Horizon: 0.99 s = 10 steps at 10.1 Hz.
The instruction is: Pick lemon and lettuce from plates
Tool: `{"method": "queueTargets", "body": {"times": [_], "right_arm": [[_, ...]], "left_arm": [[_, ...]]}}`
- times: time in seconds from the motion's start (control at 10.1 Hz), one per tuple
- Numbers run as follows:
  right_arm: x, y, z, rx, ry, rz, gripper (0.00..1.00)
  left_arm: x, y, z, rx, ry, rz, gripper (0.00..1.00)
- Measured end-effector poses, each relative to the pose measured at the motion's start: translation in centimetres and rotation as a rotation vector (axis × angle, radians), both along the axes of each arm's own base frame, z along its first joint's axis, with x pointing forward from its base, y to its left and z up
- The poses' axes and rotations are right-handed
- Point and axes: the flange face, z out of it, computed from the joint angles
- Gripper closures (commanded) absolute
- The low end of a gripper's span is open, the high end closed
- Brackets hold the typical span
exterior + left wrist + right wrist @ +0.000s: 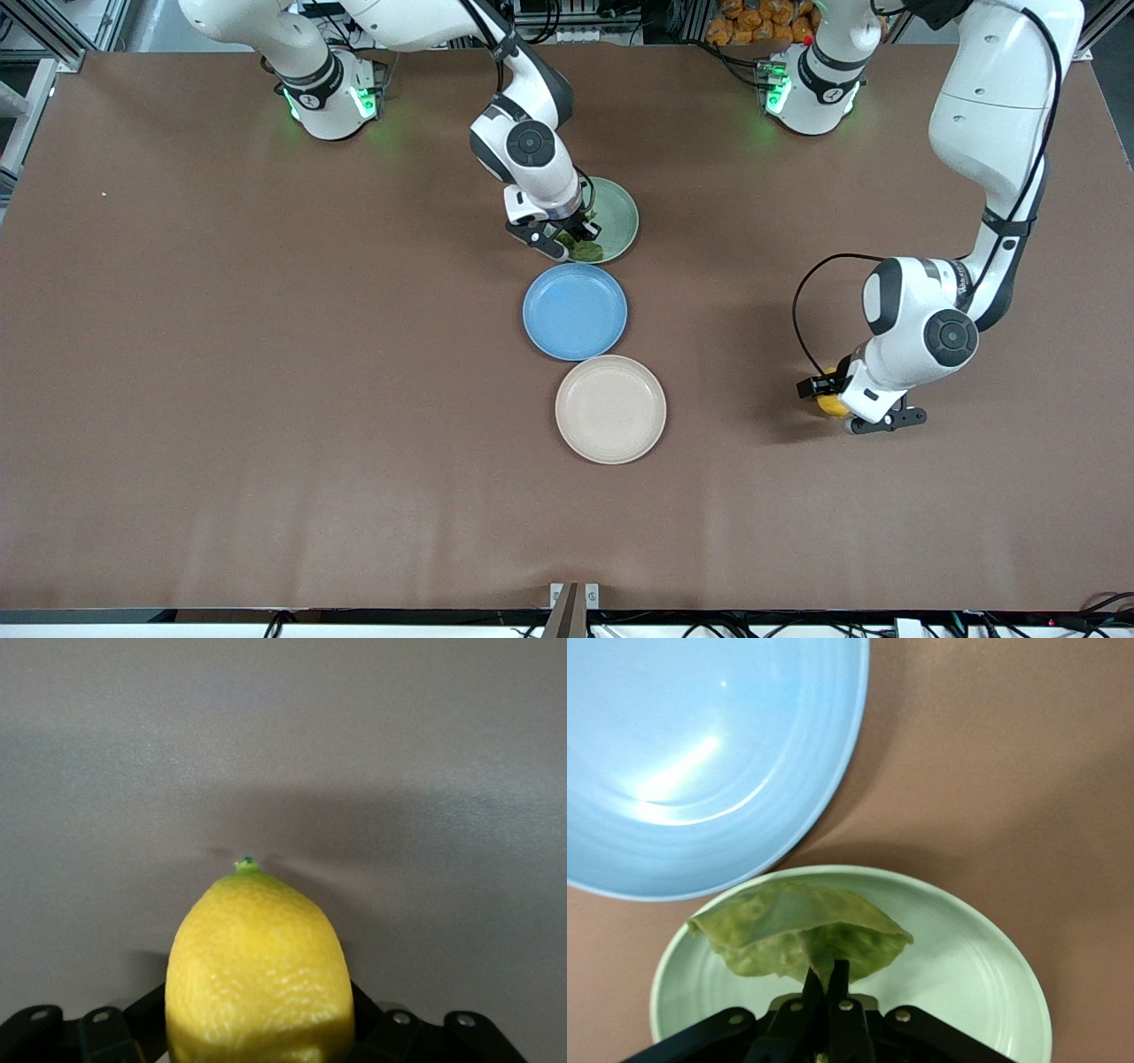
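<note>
My right gripper (pixel 578 237) is shut on the stem of the green lettuce (pixel 586 251) and holds it just over the mint green plate (pixel 622 213). In the right wrist view the lettuce (pixel 797 935) hangs from the pinched fingers (pixel 840 979) above that plate (pixel 966 966). My left gripper (pixel 834 400) is opening around the yellow lemon (pixel 831 404) low over bare table toward the left arm's end. The lemon (pixel 259 966) fills the left wrist view between the black fingers (pixel 372 1014). The beige plate (pixel 610 408) is bare.
A bare blue plate (pixel 575 311) lies between the mint green plate and the beige plate; it also shows in the right wrist view (pixel 700 753). The brown table (pixel 266 354) spreads wide around the plates.
</note>
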Motion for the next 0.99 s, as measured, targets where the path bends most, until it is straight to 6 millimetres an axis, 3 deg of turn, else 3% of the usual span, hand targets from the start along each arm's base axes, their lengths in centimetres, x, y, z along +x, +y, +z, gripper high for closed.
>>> {"method": "queueTargets", "body": {"times": [0.3, 0.5, 0.7, 0.99], "right_arm": [[1.3, -0.8, 4.5, -0.007, 0.005, -0.009, 1.0], [3.9, -3.2, 7.6, -0.026, -0.004, -0.031, 1.0], [7.6, -6.9, 8.9, -0.056, -0.024, -0.036, 1.0], [13.9, -14.7, 8.9, -0.094, -0.002, 0.031, 1.0]], "left_arm": [[0.5, 0.0, 0.3, 0.01, -0.029, -0.015, 0.0], [1.3, -0.1, 2.6, 0.01, -0.054, -0.016, 0.0], [1.8, -0.1, 7.1, 0.02, -0.034, -0.023, 0.0], [1.7, 0.0, 15.0, 0.025, -0.036, -0.026, 0.0]]}}
